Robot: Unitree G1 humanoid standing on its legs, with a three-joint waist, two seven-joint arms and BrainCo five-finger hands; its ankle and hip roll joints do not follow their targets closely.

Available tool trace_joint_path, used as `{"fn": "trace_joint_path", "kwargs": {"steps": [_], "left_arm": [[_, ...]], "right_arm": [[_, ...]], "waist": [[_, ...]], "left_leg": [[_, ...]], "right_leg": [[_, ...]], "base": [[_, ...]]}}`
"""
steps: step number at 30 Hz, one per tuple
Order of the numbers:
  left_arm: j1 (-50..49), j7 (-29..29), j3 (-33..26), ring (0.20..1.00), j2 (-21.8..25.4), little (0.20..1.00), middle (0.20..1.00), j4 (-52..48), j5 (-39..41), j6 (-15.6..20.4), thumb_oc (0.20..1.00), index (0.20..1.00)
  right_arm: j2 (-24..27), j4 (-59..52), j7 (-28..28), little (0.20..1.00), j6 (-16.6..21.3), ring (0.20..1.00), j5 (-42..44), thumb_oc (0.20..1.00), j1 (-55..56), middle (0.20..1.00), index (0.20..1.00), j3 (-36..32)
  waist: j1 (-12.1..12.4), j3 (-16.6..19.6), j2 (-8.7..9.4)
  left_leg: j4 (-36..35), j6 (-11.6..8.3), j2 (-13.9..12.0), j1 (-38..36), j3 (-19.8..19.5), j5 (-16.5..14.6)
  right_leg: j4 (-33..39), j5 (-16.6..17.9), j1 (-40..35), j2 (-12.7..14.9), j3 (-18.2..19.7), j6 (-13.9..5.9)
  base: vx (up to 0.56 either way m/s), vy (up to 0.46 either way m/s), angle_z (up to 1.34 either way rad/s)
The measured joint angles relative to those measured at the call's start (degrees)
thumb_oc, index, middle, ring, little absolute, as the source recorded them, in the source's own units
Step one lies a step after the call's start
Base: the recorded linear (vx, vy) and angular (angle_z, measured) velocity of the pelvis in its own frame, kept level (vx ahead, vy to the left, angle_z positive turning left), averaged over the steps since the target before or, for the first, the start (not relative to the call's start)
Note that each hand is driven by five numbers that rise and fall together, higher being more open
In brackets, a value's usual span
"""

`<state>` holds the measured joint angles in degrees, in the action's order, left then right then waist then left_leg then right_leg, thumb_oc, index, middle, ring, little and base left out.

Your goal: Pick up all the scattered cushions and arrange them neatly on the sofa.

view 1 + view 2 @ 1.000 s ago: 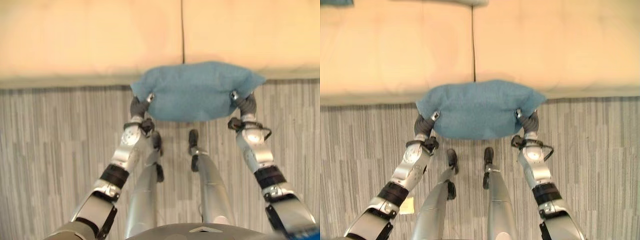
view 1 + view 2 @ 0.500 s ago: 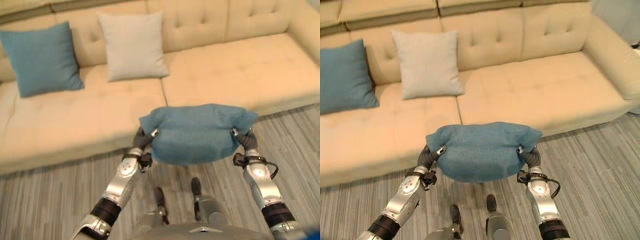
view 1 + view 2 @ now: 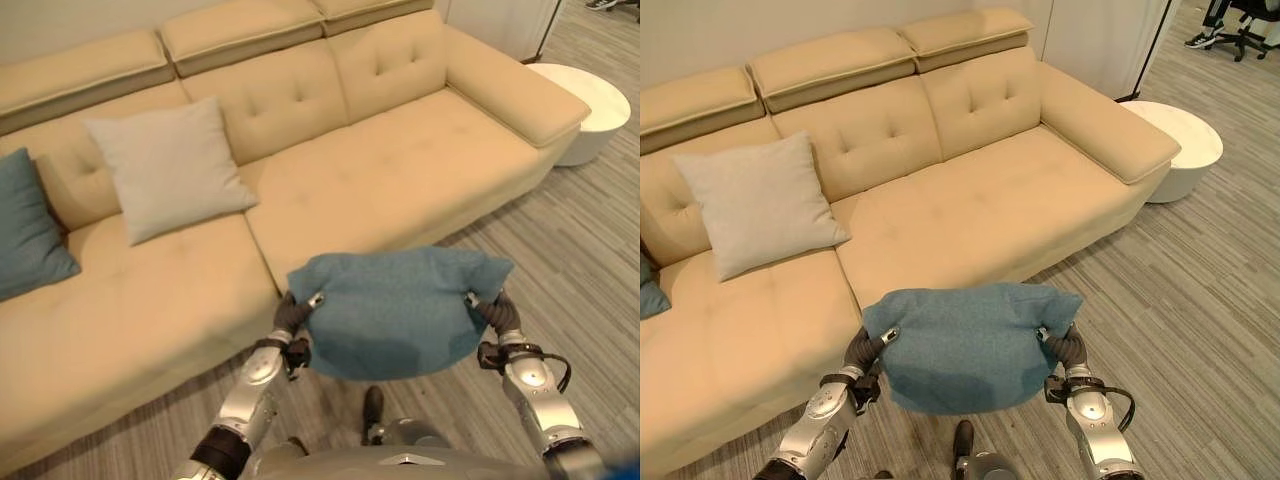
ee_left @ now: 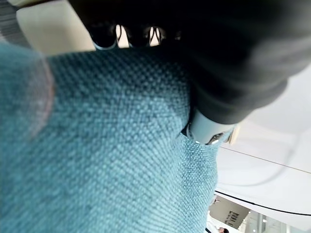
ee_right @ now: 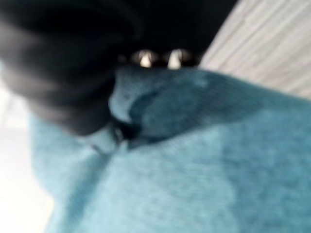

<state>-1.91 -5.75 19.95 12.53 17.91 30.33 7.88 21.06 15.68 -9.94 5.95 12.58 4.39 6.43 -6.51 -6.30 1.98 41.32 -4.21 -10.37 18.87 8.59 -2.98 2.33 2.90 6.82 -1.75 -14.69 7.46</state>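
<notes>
Gripping blue cushion [image 3: 965, 345] at both ends: left hand [image 3: 866, 350] clamped at 9 o'clock, right hand [image 3: 1065, 346] at 3, above floor before sofa [image 3: 970, 200].

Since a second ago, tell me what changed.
The camera has tilted up: the sofa, the white cushion and a round table have come into view. Both hands, left and right, still grip the ends of the blue cushion, held in front of the sofa as before.
</notes>
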Motion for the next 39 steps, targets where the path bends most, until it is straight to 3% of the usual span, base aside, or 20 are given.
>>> {"fn": "trace_joint_path", "kwargs": {"steps": [1, 2, 4, 5, 6, 8, 9, 10, 12, 13, 14, 15, 16, 17, 18, 20, 22, 23, 27, 39], "left_arm": [[-0.07, 0.12, -0.03, 0.2, -0.55, 0.2, 0.2, -1.49, 0.11, 0.01, 0.2, 0.2], [-0.37, -0.14, -0.36, 0.2, 0.17, 0.2, 0.2, -1.38, 0.25, -0.26, 0.2, 0.2], [-0.41, -0.57, -0.84, 0.2, 1.12, 0.2, 0.2, -1.37, 0.23, -0.3, 0.2, 0.2], [-0.34, -0.67, -1.1, 0.2, 1.27, 0.2, 0.2, -1.38, 0.25, -0.32, 0.2, 0.2], [-0.85, -0.66, -1.06, 0.2, 2.27, 0.2, 0.2, -1.41, 0.24, -0.5, 0.2, 0.2], [-1.92, -0.64, -1.93, 0.2, 2.6, 0.2, 0.2, -3.18, 0.34, -0.28, 0.2, 0.2], [-0.02, -0.65, -2.05, 0.2, 3.97, 0.2, 0.2, -3.18, 0.33, -0.39, 0.2, 0.2], [0.16, -0.64, -2.21, 0.2, 4.38, 0.2, 0.2, -3.17, 0.34, -0.57, 0.2, 0.2], [0.27, -0.84, -2.66, 0.2, 5.68, 0.2, 0.2, -3.18, 0.36, -0.77, 0.2, 0.2], [0.34, -0.84, -3.37, 0.2, 6.36, 0.2, 0.2, -2.92, 0.35, -0.97, 0.2, 0.2], [1.0, -0.82, -3.32, 0.2, 5.11, 0.2, 0.2, -3.01, 0.31, -1.16, 0.2, 0.2], [2.9, -0.8, -4.31, 0.2, 2.18, 0.2, 0.2, -3.05, 0.31, -1.1, 0.2, 0.2], [4.78, -0.78, -4.56, 0.2, 1.05, 0.2, 0.2, -2.87, 0.16, -1.09, 0.2, 0.2], [5.38, -0.69, -4.34, 0.2, 1.66, 0.2, 0.2, -2.89, -0.09, -1.08, 0.2, 0.2], [5.78, -0.75, -4.44, 0.2, 1.11, 0.2, 0.2, -1.79, -0.11, -1.0, 0.2, 0.2], [6.09, -0.71, -4.0, 0.2, 1.06, 0.2, 0.2, -0.44, -0.11, -1.03, 0.2, 0.2], [5.13, -0.84, -3.03, 0.2, 0.99, 0.2, 0.2, 0.77, -0.1, -1.11, 0.2, 0.2], [5.03, -0.72, -2.97, 0.2, 1.39, 0.2, 0.2, 0.71, -0.09, -0.92, 0.2, 0.2], [0.23, -0.77, -3.86, 0.2, 2.08, 0.2, 0.2, -1.5, -0.03, -0.85, 0.2, 0.2], [-1.64, -0.51, -4.09, 0.2, 1.5, 0.2, 0.2, -1.43, -0.07, -0.91, 0.2, 0.2]], "right_arm": [[-0.71, 0.04, -0.51, 0.2, -0.2, 0.2, 0.06, 0.2, -1.61, 0.2, 0.2, -0.94], [-0.61, -0.12, -0.64, 0.2, -0.69, 0.2, 0.05, 0.2, -2.7, 0.2, 0.2, 0.09], [-0.59, 0.05, -0.5, 0.2, -0.68, 0.2, 0.05, 0.2, -2.91, 0.2, 0.2, 0.7], [-0.79, 0.04, -0.48, 0.2, -0.69, 0.2, 0.03, 0.2, -3.03, 0.2, 0.2, 0.9], [-2.43, 0.01, -0.5, 0.2, -0.85, 0.2, -0.05, 0.2, -1.31, 0.2, 0.2, 1.05], [-2.27, -0.68, -0.51, 0.2, -1.06, 0.2, -0.5, 0.2, -1.86, 0.2, 0.2, 1.96], [-2.49, -0.83, -0.61, 0.2, -1.54, 0.2, -0.51, 0.2, -3.08, 0.2, 0.2, 1.93], [-2.51, -1.04, -0.55, 0.2, -1.79, 0.2, -0.52, 0.2, -3.39, 0.2, 0.2, 2.08], [-2.69, -1.22, -0.64, 0.2, -2.1, 0.2, -0.53, 0.2, -4.87, 0.2, 0.2, 3.44], [-2.8, -1.56, -0.3, 0.2, -2.08, 0.2, -0.55, 0.2, -4.84, 0.2, 0.2, 3.79], [-1.99, -3.33, -0.25, 0.2, -2.0, 0.2, -0.53, 0.2, -3.45, 0.2, 0.2, 3.36], [0.47, -6.15, -0.03, 0.2, -1.64, 0.2, -0.53, 0.2, -3.16, 0.2, 0.2, 1.86], [0.94, -5.76, 0.03, 0.2, -1.5, 0.2, -0.52, 0.2, -3.58, 0.2, 0.2, 0.92], [0.55, -4.73, 0.03, 0.2, -1.53, 0.2, -0.51, 0.2, -3.58, 0.2, 0.2, 0.98], [0.1, -2.71, 0.12, 0.2, -1.63, 0.2, -0.5, 0.2, -4.69, 0.2, 0.2, 0.97], [0.16, -1.81, 0.1, 0.2, -1.86, 0.2, -0.5, 0.2, -5.23, 0.2, 0.2, 1.1], [-0.07, -1.61, 0.17, 0.2, -1.78, 0.2, -0.5, 0.2, -4.31, 0.2, 0.2, 1.23], [-0.26, -1.61, 0.31, 0.2, -1.78, 0.2, -0.52, 0.2, -4.49, 0.2, 0.2, 1.26], [-0.36, -0.2, 1.25, 0.2, -2.01, 0.2, -0.56, 0.2, -4.49, 0.2, 0.2, 3.04], [-0.82, -0.2, 1.47, 0.2, -1.96, 0.2, -0.53, 0.2, -2.77, 0.2, 0.2, 3.25]], "waist": [[1.39, -1.28, 0.84], [1.33, -2.03, 1.99], [1.26, -2.62, 2.58], [1.18, -3.01, 2.47], [1.11, -3.02, 2.54], [1.03, -1.94, 1.44], [1.14, -3.05, 3.99], [1.91, -3.26, 5.04], [2.93, -3.41, 4.9], [2.65, -3.85, 4.81], [1.18, -4.52, 2.14], [-0.54, -5.33, -2.13], [-0.62, -5.55, -2.77], [0.18, -4.45, -0.37], [0.71, -4.28, -0.94], [1.43, -4.85, -1.76], [0.46, -4.44, -2.68], [1.34, -3.97, -1.67], [3.9, -2.03, -1.66], [2.69, -0.16, 0.98]], "left_leg": [[6.03, 1.42, 5.26, 7.37, -4.46, -3.51], [-5.99, 1.76, 10.79, 7.89, -7.79, -4.83], [-25.81, 1.45, 14.9, 5.12, -9.41, -2.7], [-29.29, 2.28, 16.05, 4.58, -8.91, -1.48], [-32.03, 7.52, 17.3, -1.41, -7.23, -0.11], [-34.99, 8.19, 15.02, -7.15, -6.78, 0.06], [-35.23, 9.12, 17.9, -6.46, -3.72, -0.06], [-35.49, 14.12, 19.31, -6.47, -3.76, 1.62], [-35.8, 18.49, 17.41, -8.42, -2.73, 5.99], [-33.32, 17.27, 15.87, -9.67, -3.79, 3.55], [-34.31, 16.24, 14.43, -11.96, -10.74, 3.26], [-34.53, 15.08, 12.37, -11.81, -12.34, 2.58], [-33.72, 13.76, 12.66, -11.72, -10.7, 2.01], [-32.15, 9.06, 13.92, -12.05, -8.62, -0.87], [-30.52, 6.51, 12.57, -11.69, -8.38, -3.84], [-34.6, 7.75, 10.6, -12.53, -4.64, 0.07], [-37.66, 7.98, 10.77, -15.74, -8.69, 0.9], [-38.55, 7.55, 11.71, -16.17, -9.62, 1.19], [-46.47, 4.69, 10.82, -20.35, -12.77, 3.99], [-45.9, 2.01, 8.17, -20.41, -13.49, 4.59]], "right_leg": [[-0.26, 0.11, 1.38, 0.13, 1.69, -0.61], [0.25, -0.32, 0.79, 0.12, 2.57, -3.26], [-1.22, -2.73, 0.37, -0.63, 2.53, -5.53], [-2.01, -3.95, 0.2, -1.8, 2.52, -6.9], [-7.69, -12.29, -1.65, -2.65, 1.63, -16.41], [-15.14, -13.54, 0.52, -3.02, 1.6, -6.23], [-14.58, -13.22, 0.4, -2.2, 4.08, -6.44], [-15.67, -12.76, 0.3, -2.47, 5.96, -6.71], [-23.55, -13.98, 0.83, -5.22, 9.3, -8.73], [-29.17, -14.17, 1.4, -5.85, 9.46, -10.03], [-34.44, -14.71, 4.71, -5.18, 7.73, -9.45], [-28.16, -15.77, 6.51, -3.3, 9.63, -7.84], [-11.28, -9.39, 3.62, 0.62, 12.85, -9.33], [0.21, 2.34, 0.34, 5.85, 12.92, -13.59], [0.42, 3.4, -0.44, 4.79, 11.14, -9.56], [-5.96, -0.42, -0.11, 3.62, 11.38, -9.26], [-9.36, -5.48, 1.49, 2.98, 14.35, -12.58], [-5.64, -3.9, 1.28, 3.52, 15.35, -13.53], [2.98, 2.44, -4.13, 2.72, 13.84, -9.3], [2.71, 0.65, -6.36, -0.44, 12.14, -7.93]], "base": [[0.15, 0.068, -0.93], [0.14, 0.109, -0.67], [0.21, 0.148, -0.46], [0.5, 0.38, -0.91], [0.47, 0.403, -1.39], [0.29, 0.314, -1.43], [0.2, 0.274, -1.17], [0.24, 0.307, -1.31], [0.18, 0.21, -1.22], [0.12, 0.114, -0.67], [0.16, 0.148, -0.06], [0.11, 0.077, 0.2], [0.08, 0.049, 0.13], [0.05, 0.015, -0.01], [0.07, -0.023, 0.2], [0.06, -0.059, 0.53], [0.1, -0.12, 0.83], [0.15, -0.176, 0.87], [0.2, -0.162, 0.5], [0.06, -0.19, 0.15]]}}
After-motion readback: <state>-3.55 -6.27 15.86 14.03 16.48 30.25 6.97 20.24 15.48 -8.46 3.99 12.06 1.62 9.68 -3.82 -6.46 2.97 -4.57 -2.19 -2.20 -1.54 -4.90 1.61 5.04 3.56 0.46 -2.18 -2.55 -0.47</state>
